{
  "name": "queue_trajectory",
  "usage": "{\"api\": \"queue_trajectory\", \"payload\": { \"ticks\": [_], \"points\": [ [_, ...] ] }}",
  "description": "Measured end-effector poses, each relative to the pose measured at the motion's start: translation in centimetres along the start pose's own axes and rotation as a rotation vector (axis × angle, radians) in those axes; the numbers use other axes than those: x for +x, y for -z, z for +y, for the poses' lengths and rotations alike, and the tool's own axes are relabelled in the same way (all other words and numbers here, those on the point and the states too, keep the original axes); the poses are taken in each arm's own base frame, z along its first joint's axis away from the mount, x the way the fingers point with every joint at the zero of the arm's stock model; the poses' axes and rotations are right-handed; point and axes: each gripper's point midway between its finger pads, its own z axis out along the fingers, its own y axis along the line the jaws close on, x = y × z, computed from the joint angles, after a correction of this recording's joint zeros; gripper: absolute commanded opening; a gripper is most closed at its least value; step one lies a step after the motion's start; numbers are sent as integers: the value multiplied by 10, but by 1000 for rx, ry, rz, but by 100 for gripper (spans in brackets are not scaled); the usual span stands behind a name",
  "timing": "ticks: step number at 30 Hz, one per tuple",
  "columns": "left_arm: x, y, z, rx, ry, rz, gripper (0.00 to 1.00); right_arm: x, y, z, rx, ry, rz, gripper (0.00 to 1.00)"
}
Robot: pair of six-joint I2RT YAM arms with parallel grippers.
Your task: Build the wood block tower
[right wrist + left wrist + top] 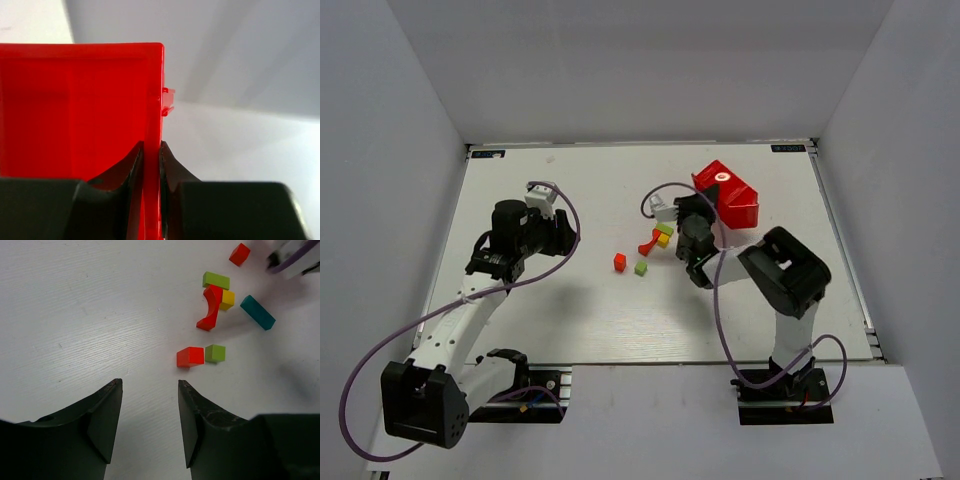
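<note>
- White worktop (570, 320), boxed in by pale walls.
- Left tool (150, 385): fingers apart and empty. The red wooden cube (190, 357) lies just ahead and slightly right of it, with the lime-green wooden cube (215, 353) just beside that.
- Farther ahead-right are the red wooden arch (211, 307) and the teal wooden bar (257, 312), whose long axis slants across the approach.
- Right tool (151, 147): clamped on the red plastic bin (75, 100) wall, so the free left tool looks better placed.

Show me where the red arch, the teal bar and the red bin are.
Red arch (213, 302): left wrist view, middle of its curved body.
Teal bar (257, 312): left wrist view, its top face.
Red bin (75, 105): right wrist view, its broad wall.
</note>
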Motion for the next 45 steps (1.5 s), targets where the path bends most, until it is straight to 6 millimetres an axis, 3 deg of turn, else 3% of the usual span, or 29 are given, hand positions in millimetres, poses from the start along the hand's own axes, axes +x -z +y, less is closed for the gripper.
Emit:
{"api": "queue_trajectory", "payload": {
  "ticks": [4, 9, 11, 13, 15, 20, 22, 24, 29, 32, 36, 41, 45],
  "points": [
    [4, -1, 2, -7, 5, 15, 59, 45, -8, -41, 57, -316, 85, 0],
    [5, -1, 2, -10, 6, 18, 59, 100, -50, -85, -25, -785, 138, 0],
    [5, -1, 2, -11, 6, 19, 59, 116, -60, -93, -53, -929, 145, 0],
    [5, -1, 3, -11, 6, 19, 59, 123, -63, -84, -109, -1003, 164, 0],
    [5, -1, 3, -12, 5, 19, 59, 119, -67, -60, -205, -1043, 181, 0],
    [4, -1, 2, -11, 3, 17, 59, 103, -69, 32, -525, -1071, 266, 0],
    [4, 0, 2, -10, 2, 15, 59, 108, -68, 64, -632, -1092, 326, 0],
    [4, 0, 2, -8, 2, 15, 59, 118, -67, 84, -704, -1121, 385, 0],
    [4, 0, 1, -4, 2, 16, 59, 137, -78, 89, -766, -1266, 444, 0],
    [4, 0, 1, -2, 2, 16, 59, 140, -84, 96, -796, -1328, 464, 0],
    [4, 0, 0, 4, 2, 17, 59, 138, -83, 120, -862, -1403, 504, 0],
    [4, 0, -2, 11, 2, 17, 59, 145, -82, 130, -902, -1503, 534, 1],
    [4, 0, -2, 12, 2, 18, 59, 151, -82, 134, -913, -1546, 554, 39]
  ]
}}
